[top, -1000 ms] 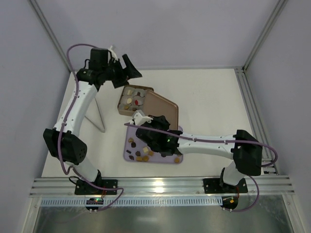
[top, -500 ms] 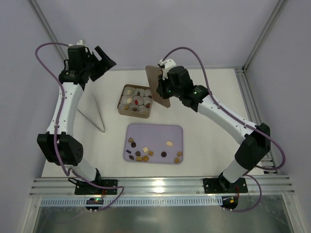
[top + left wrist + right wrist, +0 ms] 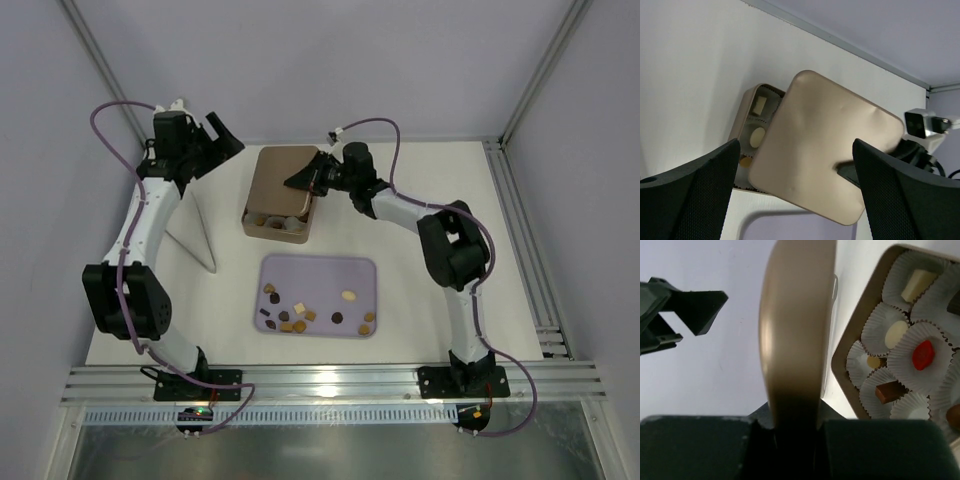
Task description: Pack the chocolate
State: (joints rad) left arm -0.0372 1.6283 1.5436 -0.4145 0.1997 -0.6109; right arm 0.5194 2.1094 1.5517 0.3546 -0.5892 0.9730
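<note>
The chocolate (image 3: 290, 322) lies partly loose, as we see it: about a dozen small brown, caramel and pale pieces are scattered over the near half of a lavender tray (image 3: 330, 272) at the middle of the white desk (image 3: 430, 230). The rest sits in the paper cups of a brown square tin (image 3: 272, 234) just beyond the tray, where the right wrist view shows us a red piece (image 3: 923, 354), a cream oval, a pale bar and a brown block in white frilled cups. Starting at the left, the left tool (image 3: 228, 136) hangs in the air above the far left part of the desk, its two dark fingers spread wide with nothing between them, pointing toward the tin. Next we meet the tin itself, with its tan lid (image 3: 280, 178) over its far part so that only the near row of cups shows from above; whether lid and tin touch we cannot tell. At the lid's right edge the right tool (image 3: 306, 178) is clamped on it, fingers pinching the rim, the arm reaching in from the right.
</note>
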